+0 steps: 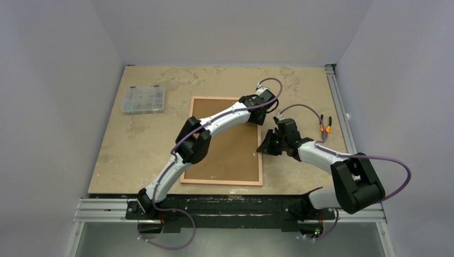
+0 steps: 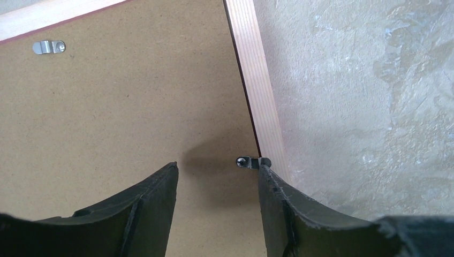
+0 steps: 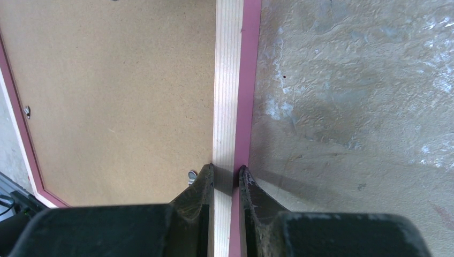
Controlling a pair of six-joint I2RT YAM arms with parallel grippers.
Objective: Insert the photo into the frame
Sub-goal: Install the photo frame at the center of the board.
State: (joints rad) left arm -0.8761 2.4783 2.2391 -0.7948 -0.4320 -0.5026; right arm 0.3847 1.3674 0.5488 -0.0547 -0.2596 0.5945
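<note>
Status: frame (image 1: 222, 182) face-down on table (image 1: 139, 150) w/ backing board (image 1: 230, 155) seated in it; photo not visible, prob. under board, cannot tell; right gripper (image 3: 226, 171) pinches frame rail; left gripper (image 2: 217, 167) jaws half-wide, holding nothing, one finger at clip (image 2: 247, 161); remaining, I judge: turn clips to lock.

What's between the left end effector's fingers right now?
Left wrist view: only brown backing board lies between the left end effector fingers, plus a small metal clip at the tip of the finger nearest the frame rail.
</note>
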